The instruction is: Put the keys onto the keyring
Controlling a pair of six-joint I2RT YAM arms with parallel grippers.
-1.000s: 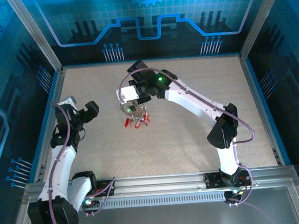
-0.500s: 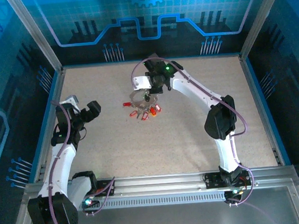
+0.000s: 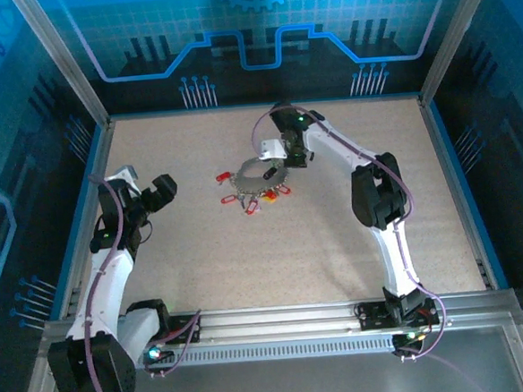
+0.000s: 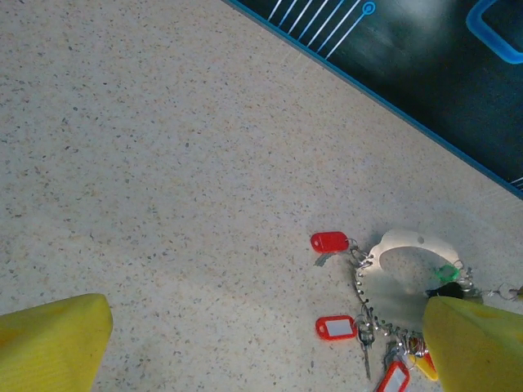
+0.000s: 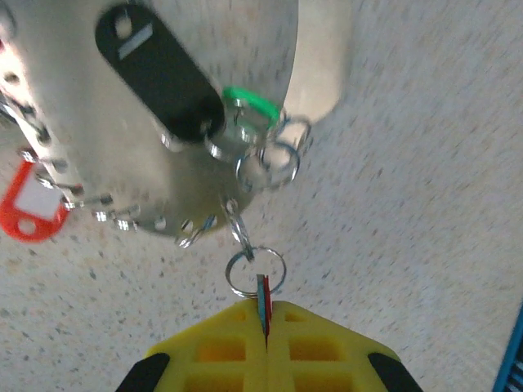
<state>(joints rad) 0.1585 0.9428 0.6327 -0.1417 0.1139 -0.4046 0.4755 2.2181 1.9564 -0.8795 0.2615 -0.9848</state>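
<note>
Right end effector [image 5: 265,314] pinching a thin red strip [image 5: 263,296] at the chain's end ring [image 5: 256,273]. Keyring [image 3: 262,172] and keys [image 3: 248,201] mid-frame on the counter [image 3: 328,254]. Left end effector [image 3: 158,192] spread wide, left side.

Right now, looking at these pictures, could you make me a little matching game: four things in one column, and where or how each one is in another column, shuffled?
Things
1. left gripper
2. right gripper
3. black tag
4. lone red tag

States
A. lying inside the keyring's loop
B. pinched shut on a thin red piece
C. open, well apart from the keyring
D. flat on the table at the outer edge of the chain

Pairs: 1-C, 2-B, 3-A, 4-D
</note>
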